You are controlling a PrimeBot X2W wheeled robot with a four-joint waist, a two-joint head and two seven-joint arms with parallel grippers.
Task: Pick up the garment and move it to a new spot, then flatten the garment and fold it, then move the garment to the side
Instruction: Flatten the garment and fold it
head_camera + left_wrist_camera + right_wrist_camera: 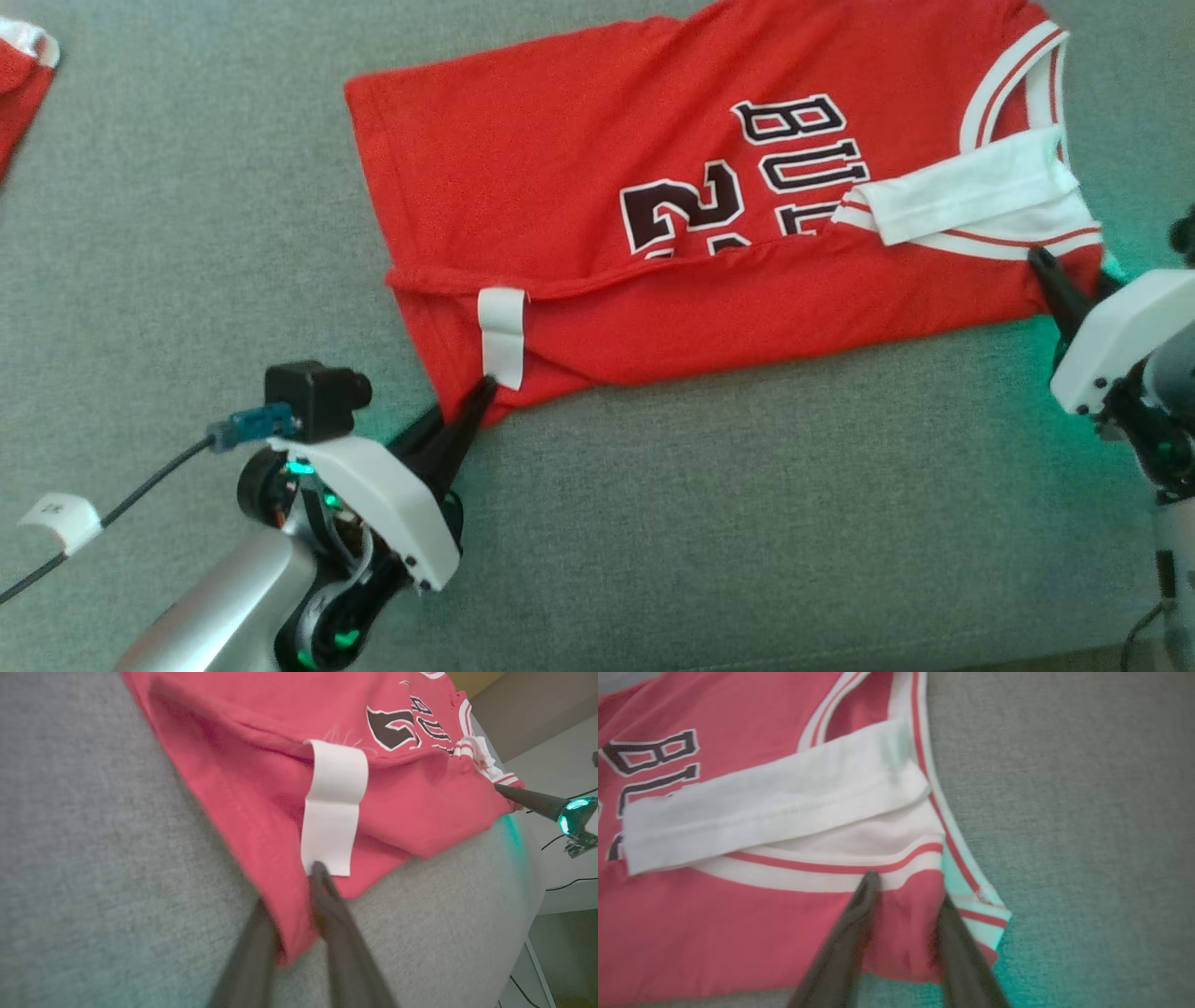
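Red jersey (579,187) lies flat on the grey padded surface (747,523), in the upper middle to upper right of the head view, black lettering up, hem to the robot's left and neck to its right; its far edge runs out past the top of that view. The near long edge is folded over onto the body, and the fold line runs from the hem side across to the armhole trim. A white label (502,336) hangs over this fold close to the near-left corner. A white band of cloth (971,191) lies doubled across the striped trim at the right end. Left gripper (471,401) is at the near-left corner: fingers parted, one tip on top of the cloth touching the lower end of the label, the other outside the hem, the corner between them, not seen pressed. Right gripper (908,886) is at the near-right corner: fingers spread, a fold of red cloth between them, one tip at the striped trim. Bare grey surface lies open to the left of the hem and all along the near side between the two arms. A second red garment (19,84) sits at the far-left edge, well apart. In the left wrist view the surface rounds off at an edge (528,882) near the right-hand corner
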